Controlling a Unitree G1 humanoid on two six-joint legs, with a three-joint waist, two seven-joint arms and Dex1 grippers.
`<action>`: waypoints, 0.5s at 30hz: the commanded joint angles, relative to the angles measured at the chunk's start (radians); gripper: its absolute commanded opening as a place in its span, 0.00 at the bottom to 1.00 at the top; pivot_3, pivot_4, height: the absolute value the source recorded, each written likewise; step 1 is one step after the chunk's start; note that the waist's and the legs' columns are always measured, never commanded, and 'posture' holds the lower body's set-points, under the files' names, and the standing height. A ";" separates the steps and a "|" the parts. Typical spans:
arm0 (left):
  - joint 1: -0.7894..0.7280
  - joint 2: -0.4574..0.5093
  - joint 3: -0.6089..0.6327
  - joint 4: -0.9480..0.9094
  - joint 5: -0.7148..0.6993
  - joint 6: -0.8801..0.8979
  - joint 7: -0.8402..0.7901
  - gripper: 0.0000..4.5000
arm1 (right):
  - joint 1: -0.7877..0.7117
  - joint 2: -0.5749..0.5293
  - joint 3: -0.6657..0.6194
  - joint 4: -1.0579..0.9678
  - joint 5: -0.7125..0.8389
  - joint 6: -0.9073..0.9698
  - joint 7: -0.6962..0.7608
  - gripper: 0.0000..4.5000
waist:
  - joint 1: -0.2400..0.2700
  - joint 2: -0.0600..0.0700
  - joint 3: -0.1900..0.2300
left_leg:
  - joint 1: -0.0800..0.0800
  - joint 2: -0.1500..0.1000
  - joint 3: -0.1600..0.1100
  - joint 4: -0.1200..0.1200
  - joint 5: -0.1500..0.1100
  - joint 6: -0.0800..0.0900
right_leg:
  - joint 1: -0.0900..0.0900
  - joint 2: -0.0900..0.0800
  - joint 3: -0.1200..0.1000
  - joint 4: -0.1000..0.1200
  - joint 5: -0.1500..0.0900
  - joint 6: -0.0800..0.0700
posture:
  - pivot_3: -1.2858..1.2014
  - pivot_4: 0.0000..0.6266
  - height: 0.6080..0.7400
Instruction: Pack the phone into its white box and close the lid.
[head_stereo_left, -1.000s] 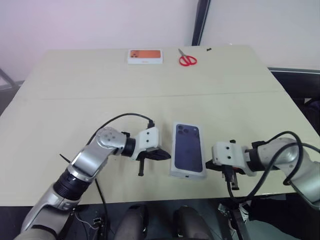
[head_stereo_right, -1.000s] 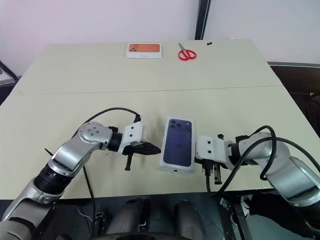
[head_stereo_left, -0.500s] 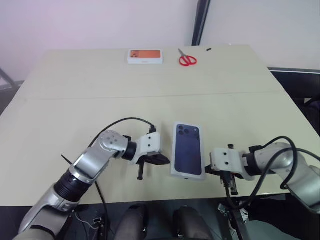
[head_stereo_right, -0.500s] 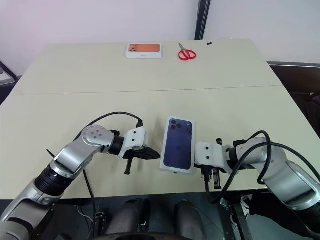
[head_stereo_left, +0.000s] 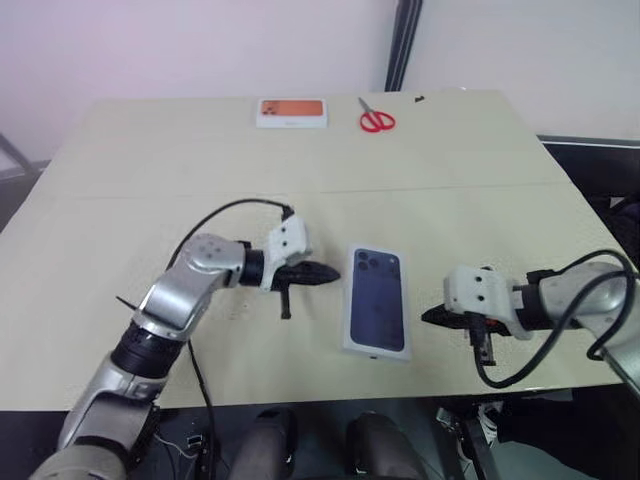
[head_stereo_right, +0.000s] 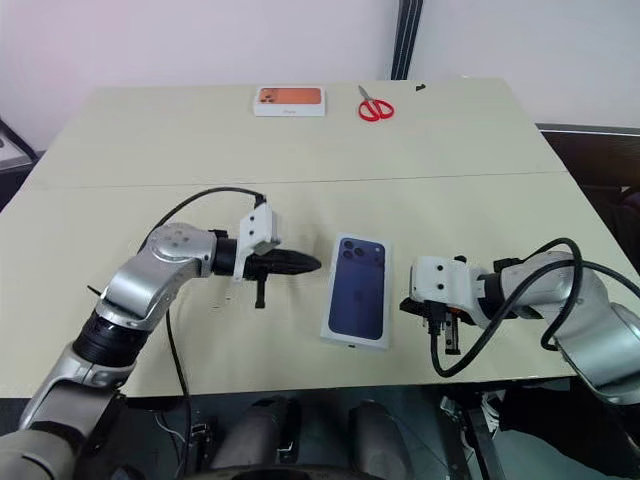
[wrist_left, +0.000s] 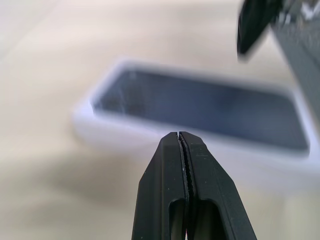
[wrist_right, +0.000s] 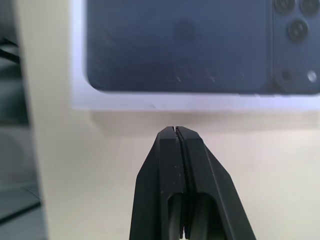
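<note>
While the lid (head_stereo_left: 377, 300) sits on the table (head_stereo_left: 150, 190), your left claw (head_stereo_left: 330, 272) and right claw (head_stereo_left: 428, 315) flank it, pinched together, empty.

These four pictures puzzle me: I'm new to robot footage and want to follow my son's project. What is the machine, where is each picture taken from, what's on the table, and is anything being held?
It is a humanoid robot with two arms, each ending in a two-fingered black tool. Two pictures come from cameras in its head, looking down over its arms. The other two come from a camera on each wrist, looking along that tool's fingers.

On the table lies a white box with its lid on, printed with a dark blue phone. At the far edge lie a white box with an orange picture and red scissors.

The left tool and right tool flank the lid, apart from it. Both are shut and hold nothing.
</note>
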 joint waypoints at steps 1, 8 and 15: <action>-0.047 -0.035 -0.035 0.043 0.024 -0.026 0.012 0.01 | 0.009 0.010 -0.028 -0.080 0.089 0.029 0.013 0.00 | -0.001 0.000 0.000 | 0.000 0.000 0.000 0.000 0.000 0.000 | 0.000 0.000 0.000 0.000 0.000 0.000 | 0.52 0.24 1.00; -0.074 -0.036 -0.206 0.160 0.181 -0.121 -0.022 0.01 | 0.041 0.053 0.104 -0.114 0.024 0.039 -0.091 0.00 | -0.004 0.000 0.000 | 0.000 0.000 0.000 0.000 0.000 0.000 | 0.000 0.000 0.000 0.001 0.000 0.000 | 0.52 0.24 1.00; -0.046 -0.044 -0.256 0.187 0.240 -0.131 -0.023 0.01 | 0.071 0.051 0.175 -0.078 -0.064 0.011 -0.152 0.00 | -0.002 -0.001 -0.002 | 0.002 0.000 0.000 0.000 0.000 0.000 | 0.002 0.000 0.000 0.000 0.000 0.000 | 0.52 0.24 1.00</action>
